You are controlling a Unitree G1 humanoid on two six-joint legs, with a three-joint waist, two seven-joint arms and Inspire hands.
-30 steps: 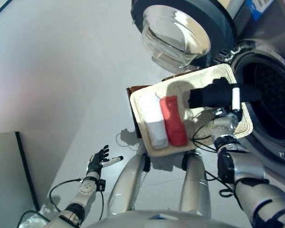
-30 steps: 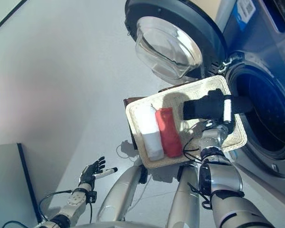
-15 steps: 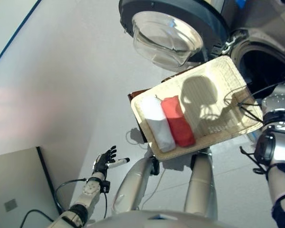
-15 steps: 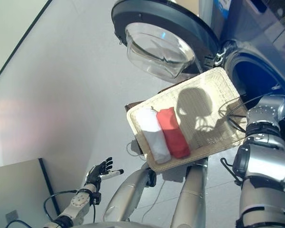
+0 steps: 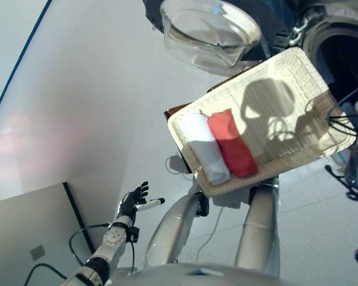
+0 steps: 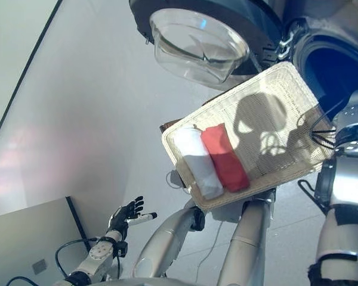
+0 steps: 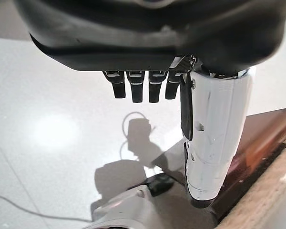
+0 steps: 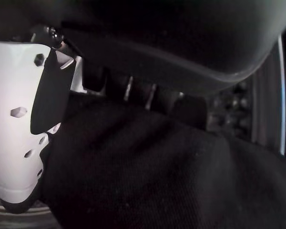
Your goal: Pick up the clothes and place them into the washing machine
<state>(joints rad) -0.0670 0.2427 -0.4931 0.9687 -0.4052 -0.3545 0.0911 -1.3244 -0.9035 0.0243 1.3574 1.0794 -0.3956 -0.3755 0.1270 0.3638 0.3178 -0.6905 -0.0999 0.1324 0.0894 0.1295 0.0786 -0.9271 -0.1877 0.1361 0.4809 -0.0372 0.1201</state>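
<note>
A shallow wicker basket (image 5: 298,71) rests on a dark brown box (image 5: 179,111) beside the washing machine. A rolled white garment (image 5: 206,146) and a rolled red garment (image 5: 232,144) lie side by side at its near end. In the right wrist view my right hand (image 8: 19,119) is curled on a black garment (image 8: 157,181), with the perforated drum wall (image 8: 229,112) just past it. My right forearm (image 6: 352,149) leaves the eye views at the right, by the machine's opening (image 6: 334,65). My left hand (image 5: 133,199) hangs open and empty low at the left, above the floor.
The machine's round glass door (image 5: 209,30) stands swung open above the basket's far side. A grey panel (image 5: 24,238) fills the lower left corner. The brown box's edge (image 7: 262,138) shows past my left thumb (image 7: 214,143).
The camera has shifted. My right hand has carried the black garment from above the basket to the right, to the drum opening. The left hand has moved only slightly.
</note>
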